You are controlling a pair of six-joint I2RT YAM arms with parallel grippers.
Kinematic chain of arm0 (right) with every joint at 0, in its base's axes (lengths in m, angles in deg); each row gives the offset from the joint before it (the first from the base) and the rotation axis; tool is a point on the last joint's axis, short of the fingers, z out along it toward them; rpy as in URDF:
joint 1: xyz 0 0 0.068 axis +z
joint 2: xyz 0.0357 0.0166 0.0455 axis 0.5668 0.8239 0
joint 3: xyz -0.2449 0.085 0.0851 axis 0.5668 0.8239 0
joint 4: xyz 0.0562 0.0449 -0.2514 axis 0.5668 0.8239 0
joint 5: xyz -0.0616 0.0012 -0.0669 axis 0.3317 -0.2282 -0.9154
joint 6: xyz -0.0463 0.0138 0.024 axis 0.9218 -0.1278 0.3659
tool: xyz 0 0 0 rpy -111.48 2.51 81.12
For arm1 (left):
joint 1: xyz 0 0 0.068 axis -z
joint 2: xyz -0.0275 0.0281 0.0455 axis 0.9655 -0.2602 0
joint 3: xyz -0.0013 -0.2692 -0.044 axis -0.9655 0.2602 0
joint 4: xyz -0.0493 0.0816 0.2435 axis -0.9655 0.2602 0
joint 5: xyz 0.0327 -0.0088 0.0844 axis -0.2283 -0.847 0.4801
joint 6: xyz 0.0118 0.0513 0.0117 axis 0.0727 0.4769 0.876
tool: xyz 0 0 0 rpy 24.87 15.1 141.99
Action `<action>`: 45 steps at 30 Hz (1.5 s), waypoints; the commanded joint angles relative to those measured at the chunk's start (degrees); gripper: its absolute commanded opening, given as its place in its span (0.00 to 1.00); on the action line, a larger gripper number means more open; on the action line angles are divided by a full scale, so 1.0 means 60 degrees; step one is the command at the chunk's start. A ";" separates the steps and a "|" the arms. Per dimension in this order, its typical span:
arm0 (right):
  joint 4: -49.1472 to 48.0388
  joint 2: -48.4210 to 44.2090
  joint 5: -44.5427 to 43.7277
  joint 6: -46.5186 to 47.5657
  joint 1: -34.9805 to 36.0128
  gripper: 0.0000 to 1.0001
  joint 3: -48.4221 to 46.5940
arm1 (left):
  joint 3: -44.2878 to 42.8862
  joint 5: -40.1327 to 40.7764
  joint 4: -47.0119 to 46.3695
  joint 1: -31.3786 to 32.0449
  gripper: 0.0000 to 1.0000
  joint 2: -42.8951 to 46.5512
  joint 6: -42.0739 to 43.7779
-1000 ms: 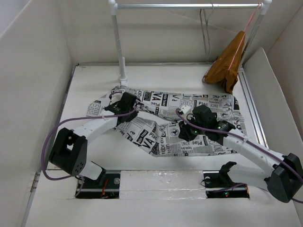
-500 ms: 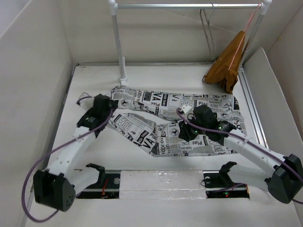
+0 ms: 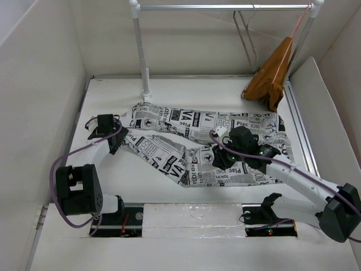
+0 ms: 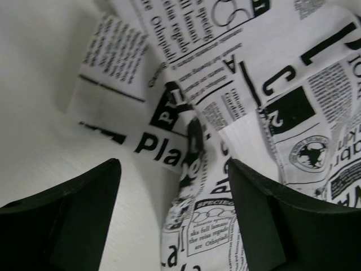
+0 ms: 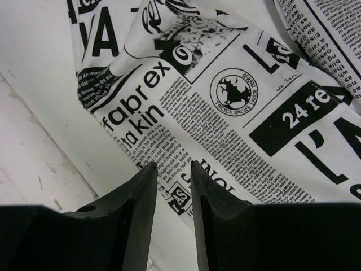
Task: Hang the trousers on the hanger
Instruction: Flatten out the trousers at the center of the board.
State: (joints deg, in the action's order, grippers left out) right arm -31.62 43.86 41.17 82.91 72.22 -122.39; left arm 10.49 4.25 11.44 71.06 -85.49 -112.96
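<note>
Your left gripper (image 3: 115,141) has just let go. A second ago it was clamped on the trousers (image 3: 197,147) further in along the upper leg; since then it has opened and drawn back to the left, and it now sits at the left end of the cloth. In its wrist view the claw (image 4: 174,169) is spread wide, with a raised ridge of printed cloth (image 4: 192,147) below the gap and nothing pinched.

Your right gripper (image 3: 217,158) has hardly moved and is low over the near edge of the trousers. In its wrist view the fingers (image 5: 173,169) stand nearly together with a thin slit between them. No cloth is caught in it.

The trousers lie flat across the table (image 3: 113,180), both legs spread from left to right. The hanger (image 3: 245,42) hangs on the rail (image 3: 225,7) at the back, just beside the orange garment (image 3: 271,76) and well apart from the trousers.

So this looks like smoothing or repositioning, not yet hanging. By my reckoning you have let go to take a fresh grip, and the hanger has yet to be fetched
</note>
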 commanded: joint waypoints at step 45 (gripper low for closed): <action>0.0593 -0.0657 0.1451 0.0837 -0.0701 0.00 -0.0398 | -0.0640 0.1284 0.3703 0.0555 0.58 0.5344 -0.0599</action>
State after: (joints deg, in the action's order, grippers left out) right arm -25.00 39.64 47.05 87.47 68.28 -122.96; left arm 1.62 18.02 43.61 74.18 -45.64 -121.48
